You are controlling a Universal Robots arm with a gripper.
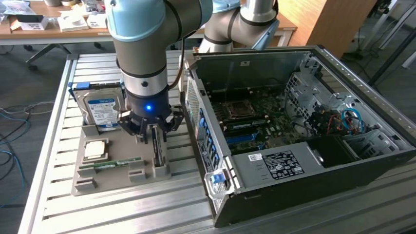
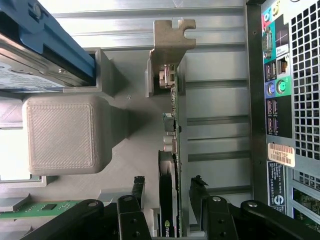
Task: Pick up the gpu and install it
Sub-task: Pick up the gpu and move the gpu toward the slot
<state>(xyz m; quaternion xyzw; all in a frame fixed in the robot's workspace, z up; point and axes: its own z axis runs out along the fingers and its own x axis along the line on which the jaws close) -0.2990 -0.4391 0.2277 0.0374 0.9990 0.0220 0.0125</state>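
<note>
At the exterior view's left, a hard drive [image 1: 101, 109] with a blue-and-white label is standing on edge at one end of a gray tray [image 1: 87, 184]. The tray is lying on a slatted metal table [image 1: 46, 195]. Nearer the camera, a square chip [image 1: 96, 148] is lying flat and a green memory stick [image 1: 117, 164] is standing on its long edge in the tray.

Further right, the claw [image 1: 155, 138] is hanging straight down over the graphics card [image 1: 158, 156]. The card is standing on its long edge in a slot along the tray's right side. In the wrist view the claw is standing wide, one of its fingers [image 2: 138, 192] on each side of the card with a gap showing, so it is gripping nothing. The card's metal bracket [image 2: 170, 45] is sitting at the end farthest from the fingers.

At the exterior view's right, an open computer case [image 1: 293, 146] is lying just beside the tray, its port panel facing the card.
</note>
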